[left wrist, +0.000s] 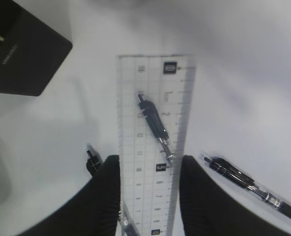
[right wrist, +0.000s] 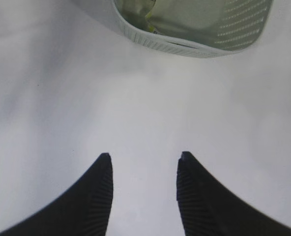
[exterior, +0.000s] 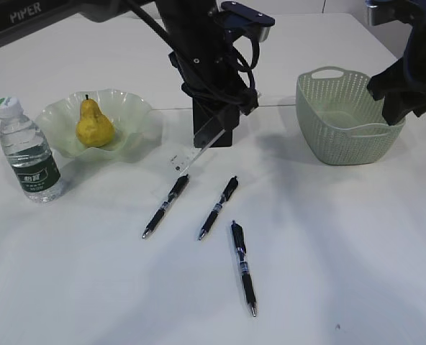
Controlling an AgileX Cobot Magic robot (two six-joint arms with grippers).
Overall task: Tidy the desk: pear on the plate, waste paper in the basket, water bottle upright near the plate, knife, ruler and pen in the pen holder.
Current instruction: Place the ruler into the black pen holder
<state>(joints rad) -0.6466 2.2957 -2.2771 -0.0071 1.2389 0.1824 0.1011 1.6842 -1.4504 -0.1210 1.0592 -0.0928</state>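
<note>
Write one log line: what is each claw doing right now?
left claw: shut on ruler, lifted beside pen holder | right claw: open, empty, near basket | three pens: on desk

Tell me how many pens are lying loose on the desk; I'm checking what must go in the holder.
3. The left pen lies below the held ruler, the middle pen beside it, the right pen nearest the camera. The pen holder may hide more.

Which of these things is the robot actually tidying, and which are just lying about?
Part of the job: ruler, pens, pen holder, pear, plate, bottle, basket.
Just lying about: nothing visible.
</note>
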